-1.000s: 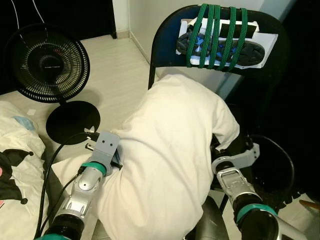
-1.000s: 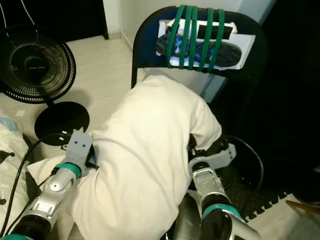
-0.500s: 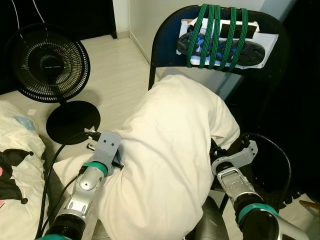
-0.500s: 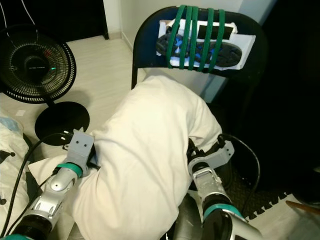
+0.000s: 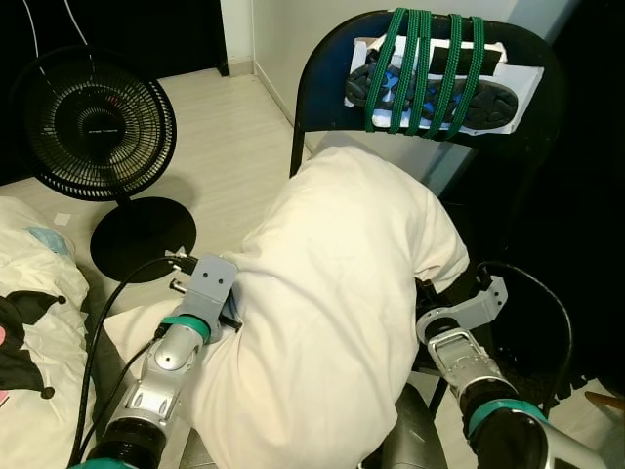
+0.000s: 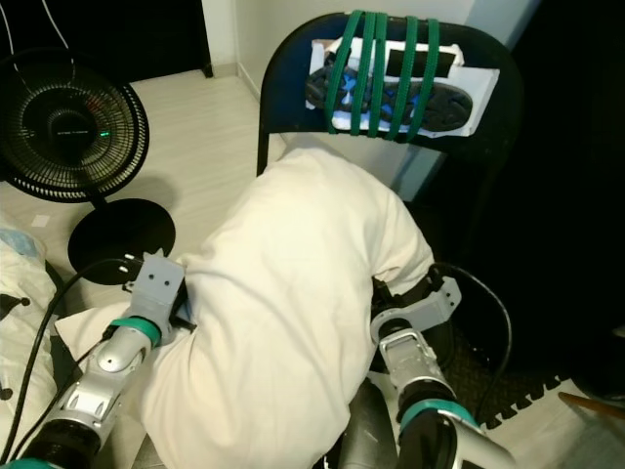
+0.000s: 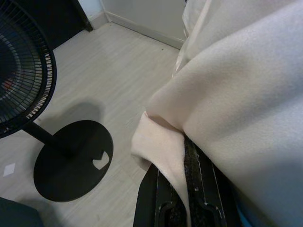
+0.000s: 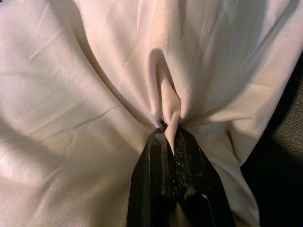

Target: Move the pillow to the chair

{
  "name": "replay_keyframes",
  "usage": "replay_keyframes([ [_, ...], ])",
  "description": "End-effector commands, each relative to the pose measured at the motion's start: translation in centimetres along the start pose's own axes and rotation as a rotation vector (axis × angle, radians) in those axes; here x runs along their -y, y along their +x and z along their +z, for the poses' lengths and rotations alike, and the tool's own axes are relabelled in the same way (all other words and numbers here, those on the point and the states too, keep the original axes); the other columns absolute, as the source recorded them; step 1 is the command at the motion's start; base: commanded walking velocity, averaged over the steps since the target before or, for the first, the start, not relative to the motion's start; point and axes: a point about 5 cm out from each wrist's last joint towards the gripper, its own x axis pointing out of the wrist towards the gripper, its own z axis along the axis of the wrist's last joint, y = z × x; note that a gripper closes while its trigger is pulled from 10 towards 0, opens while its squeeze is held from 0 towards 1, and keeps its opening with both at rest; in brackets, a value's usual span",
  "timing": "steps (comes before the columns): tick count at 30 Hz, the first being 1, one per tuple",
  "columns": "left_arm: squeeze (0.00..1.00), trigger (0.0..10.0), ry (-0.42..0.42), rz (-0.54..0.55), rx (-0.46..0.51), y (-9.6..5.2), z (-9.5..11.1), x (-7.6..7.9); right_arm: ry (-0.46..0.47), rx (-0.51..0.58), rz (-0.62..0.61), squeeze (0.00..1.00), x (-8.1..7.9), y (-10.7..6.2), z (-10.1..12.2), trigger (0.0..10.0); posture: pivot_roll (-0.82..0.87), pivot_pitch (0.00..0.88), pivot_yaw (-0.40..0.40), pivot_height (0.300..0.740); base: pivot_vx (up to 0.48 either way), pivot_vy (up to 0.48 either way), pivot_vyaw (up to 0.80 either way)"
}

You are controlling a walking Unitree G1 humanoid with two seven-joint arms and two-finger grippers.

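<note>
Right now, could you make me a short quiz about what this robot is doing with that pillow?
1. True or false: both tools pinch the pillow.
2. What stands on the floor to the robot's left? A) fan B) lamp C) bucket
3. Fill in: the pillow's far end leans on the ______.

Key
1. True: the left tool and the right tool each clamp a fold of its cover.
2. A
3. chair
</note>
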Motion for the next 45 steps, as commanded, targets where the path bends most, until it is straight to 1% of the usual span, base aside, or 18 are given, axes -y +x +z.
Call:
replay_keyframes([
  [1,0.0,10.0,0.01,-0.035,-0.025,-0.3,-0.7,0.8,0.009,-0.045,-0.045,0.0,1.2,-0.7,-1.3,0.0,0.2,0.145,0.024,0.588,0.0,0.0,0.0],
  [7,0.0,10.0,0.012,-0.029,-0.03,-0.3,-0.8,0.6,-0.059,-0.058,0.005,0.0,0.9,-0.6,-0.7,0.0,0.16,0.132,0.019,0.588,0.0,0.0,0.0],
  [8,0.0,10.0,0.022,-0.015,-0.032,-0.4,-0.9,0.1,-0.143,-0.096,0.094,0.0,0.2,-0.4,-0.5,0.0,0.15,0.123,0.015,0.588,0.0,0.0,0.0],
  [10,0.0,10.0,0.044,0.029,-0.024,-0.3,-0.8,-1.1,-0.152,-0.138,0.319,0.0,-1.7,-0.4,-0.1,0.0,0.11,0.107,-0.002,0.588,0.0,0.0,0.0],
  [15,0.0,10.0,0.087,0.059,-0.011,0.3,-0.3,-1.9,-0.095,-0.158,0.504,0.0,-3.3,-1.4,0.0,0.0,0.1,0.1,-0.02,0.588,0.0,0.0,0.0],
  [17,0.0,10.0,0.114,0.082,0.011,1.3,0.8,-2.5,-0.065,-0.182,0.645,0.0,-5.3,-3.2,-0.2,0.0,0.08,0.095,-0.023,0.588,0.0,0.0,0.0],
  [20,0.0,10.0,0.158,0.083,0.036,2.2,2.0,-3.0,-0.07,-0.182,0.707,0.0,-6.6,-4.6,-0.4,0.0,0.06,0.088,-0.013,0.588,0.0,0.0,0.0],
  [25,0.0,10.0,0.222,0.088,0.073,3.5,3.9,-3.7,-0.14,-0.056,0.682,0.0,-6.9,-5.6,0.6,0.0,0.05,0.086,0.0,0.588,0.0,0.0,0.0],
  [26,0.0,10.0,0.231,0.095,0.081,3.8,4.3,-4.0,-0.237,0.018,0.618,0.0,-6.5,-5.5,1.2,0.0,0.04,0.084,0.007,0.588,0.0,0.0,0.0],
  [28,0.0,10.0,0.231,0.095,0.081,3.8,4.3,-4.0,-0.237,0.018,0.618,0.0,-6.5,-5.5,1.2,0.0,0.04,0.084,0.007,0.588,0.0,0.0,0.0],
  [30,0.0,10.0,0.244,0.117,0.11,4.6,5.8,-4.4,-0.438,0.195,0.438,0.0,-5.3,-6.2,2.5,0.0,0.04,0.086,0.013,0.588,0.0,0.0,0.0],
  [32,0.0,10.0,0.244,0.117,0.11,4.6,5.8,-4.4,-0.438,0.195,0.438,0.0,-5.3,-6.2,2.5,0.0,0.04,0.086,0.013,0.588,0.0,0.0,0.0],
  [34,0.0,10.0,0.241,0.124,0.13,5.2,6.8,-4.3,-0.52,0.263,0.369,0.0,-4.7,-7.0,3.0,0.0,0.04,0.087,0.015,0.588,0.0,0.0,0.0],
  [35,0.0,10.0,0.238,0.115,0.159,5.8,8.0,-3.7,-0.598,0.33,0.273,0.0,-3.9,-8.1,3.5,0.0,0.03,0.09,0.023,0.588,0.0,0.0,0.0],
  [39,0.0,10.0,0.258,0.096,0.202,6.8,9.9,-2.6,-0.698,0.376,0.201,0.0,-3.8,-9.4,3.4,0.0,0.02,0.095,0.039,0.588,0.0,0.0,0.0],
  [41,0.0,10.0,0.258,0.096,0.202,6.8,9.9,-2.6,-0.698,0.376,0.201,0.0,-3.8,-9.4,3.4,0.0,0.02,0.095,0.039,0.588,0.0,0.0,0.0],
  [42,0.0,10.0,0.279,0.117,0.21,7.4,11.3,-2.6,-0.765,0.322,0.271,0.0,-4.8,-10.6,0.7,0.0,0.03,0.099,0.046,0.588,0.0,0.0,0.0],
  [45,0.0,10.0,0.282,0.13,0.211,7.6,11.7,-2.7,-0.784,0.306,0.299,0.0,-5.1,-11.1,-0.3,0.0,0.03,0.099,0.046,0.588,0.0,0.0,0.0],
])
